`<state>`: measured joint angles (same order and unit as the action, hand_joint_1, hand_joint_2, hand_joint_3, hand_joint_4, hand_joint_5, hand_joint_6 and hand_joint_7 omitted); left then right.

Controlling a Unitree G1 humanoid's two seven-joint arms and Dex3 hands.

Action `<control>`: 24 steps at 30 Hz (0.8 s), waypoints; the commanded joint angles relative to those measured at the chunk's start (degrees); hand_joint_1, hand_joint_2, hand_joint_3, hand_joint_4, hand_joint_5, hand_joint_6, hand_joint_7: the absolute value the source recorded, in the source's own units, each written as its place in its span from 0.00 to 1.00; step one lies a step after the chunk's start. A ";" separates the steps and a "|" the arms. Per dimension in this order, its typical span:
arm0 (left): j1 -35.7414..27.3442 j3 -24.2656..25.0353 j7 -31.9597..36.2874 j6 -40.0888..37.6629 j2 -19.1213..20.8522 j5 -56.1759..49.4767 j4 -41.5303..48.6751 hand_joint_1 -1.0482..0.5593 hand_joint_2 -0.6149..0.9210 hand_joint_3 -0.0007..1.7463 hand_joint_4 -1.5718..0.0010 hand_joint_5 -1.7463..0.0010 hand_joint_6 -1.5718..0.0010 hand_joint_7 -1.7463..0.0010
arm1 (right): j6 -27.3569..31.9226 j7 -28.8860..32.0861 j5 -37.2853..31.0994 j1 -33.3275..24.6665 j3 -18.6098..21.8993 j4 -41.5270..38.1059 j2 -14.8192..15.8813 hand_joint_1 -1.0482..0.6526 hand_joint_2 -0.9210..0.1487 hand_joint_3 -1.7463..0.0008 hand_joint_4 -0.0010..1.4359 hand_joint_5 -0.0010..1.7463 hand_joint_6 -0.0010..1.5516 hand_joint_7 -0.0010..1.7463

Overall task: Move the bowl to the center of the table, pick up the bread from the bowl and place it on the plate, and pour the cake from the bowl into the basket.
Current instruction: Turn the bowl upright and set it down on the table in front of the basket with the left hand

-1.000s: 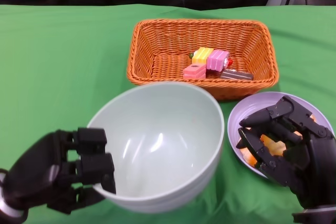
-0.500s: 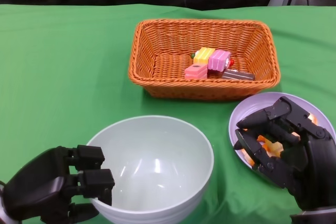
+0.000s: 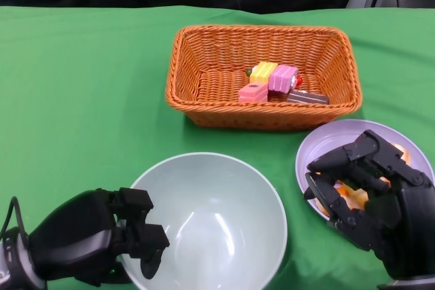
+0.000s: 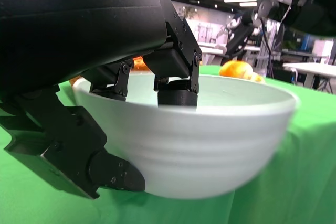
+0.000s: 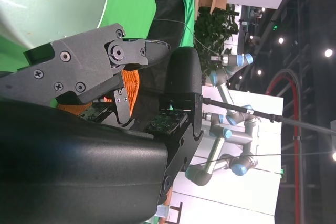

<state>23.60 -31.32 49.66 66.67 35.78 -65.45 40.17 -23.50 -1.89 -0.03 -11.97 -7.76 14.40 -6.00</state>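
The pale green bowl (image 3: 217,215) stands upright and empty on the green cloth, near the front edge. My left hand (image 3: 95,242) grips its left rim; the left wrist view shows fingers (image 4: 176,72) inside the bowl (image 4: 210,140) and the thumb outside. Several cake pieces (image 3: 272,81) lie in the orange basket (image 3: 262,30). Orange bread (image 3: 353,196) lies on the lilac plate (image 3: 326,144). My right hand (image 3: 374,195) hovers over it with fingers mostly closed and nothing between them.
The basket stands behind the bowl, and the plate sits to the bowl's right, close to its rim. Green cloth covers the whole table, with open cloth at the left and back left.
The bowl has come down from a raised tilt by the basket to stand upright on the cloth nearer me. My left hand came down with it. My right hand barely moved.
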 commanded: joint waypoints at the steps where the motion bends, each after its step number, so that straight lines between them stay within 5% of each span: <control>1: -0.79 -0.17 -1.68 -2.48 -0.24 1.63 -0.52 0.65 0.89 0.07 0.58 0.04 0.52 0.22 | 0.77 0.45 0.28 -1.04 -0.14 1.26 0.08 0.48 0.10 0.79 0.51 0.83 0.45 0.65; 20: 0.87 -4.23 -0.45 -19.81 -5.46 -0.15 0.78 0.61 0.93 0.02 0.60 0.00 0.56 0.19 | 0.35 0.03 1.15 -1.76 -0.04 1.18 0.26 0.50 0.12 0.75 0.51 0.83 0.45 0.64; 24: 1.61 -5.34 0.73 -23.11 -6.51 -0.39 1.53 0.59 0.93 0.00 0.60 0.00 0.52 0.28 | -0.18 -0.08 0.92 -1.69 -0.12 0.78 0.29 0.49 0.13 0.75 0.51 0.84 0.45 0.65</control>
<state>24.01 -36.15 49.70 44.44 28.84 -65.57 41.23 -22.72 -2.00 0.41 -13.60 -7.98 15.09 -6.04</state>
